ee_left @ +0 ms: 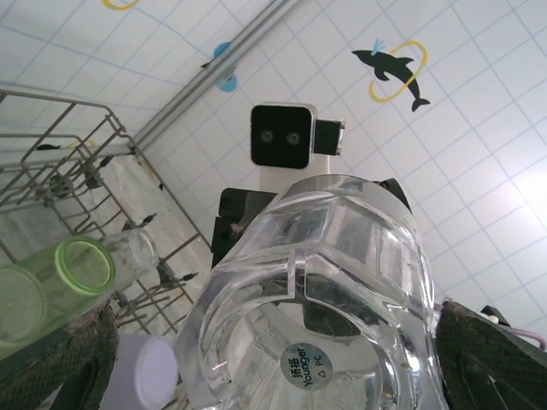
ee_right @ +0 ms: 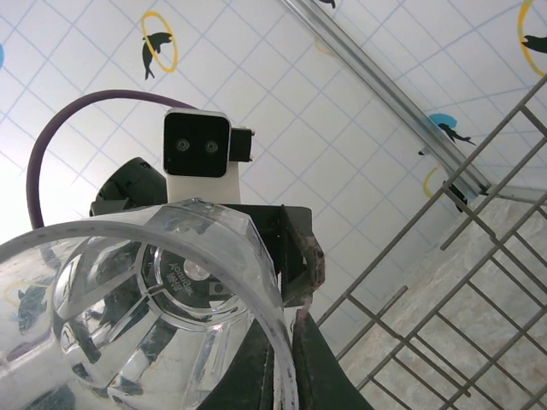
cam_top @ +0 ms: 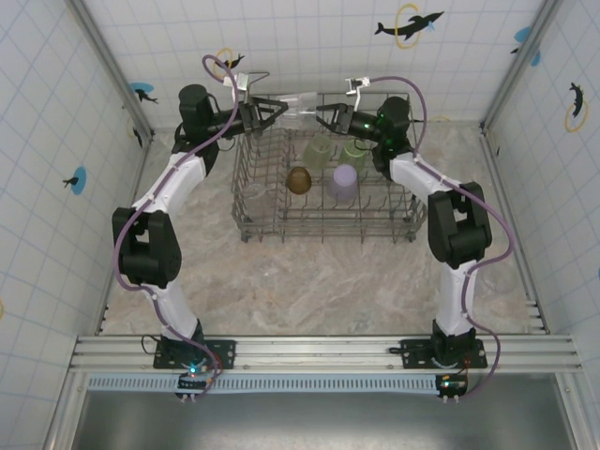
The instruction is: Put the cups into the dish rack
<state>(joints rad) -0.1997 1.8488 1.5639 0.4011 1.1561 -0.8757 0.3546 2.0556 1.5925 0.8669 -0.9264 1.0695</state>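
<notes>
Top middle, above the dish rack, the right fingers pinch the rim of the clear cup; the wide-open left fingers should probably close softly round it before the right lets go.

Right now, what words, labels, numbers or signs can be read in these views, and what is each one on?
"Younger" and "PC": round sticker on the base of the clear cup.
Small characters above "Younger" on that sticker: too small to read.
Dolphin decals on the wall tiles: pictures only, no words.
</notes>
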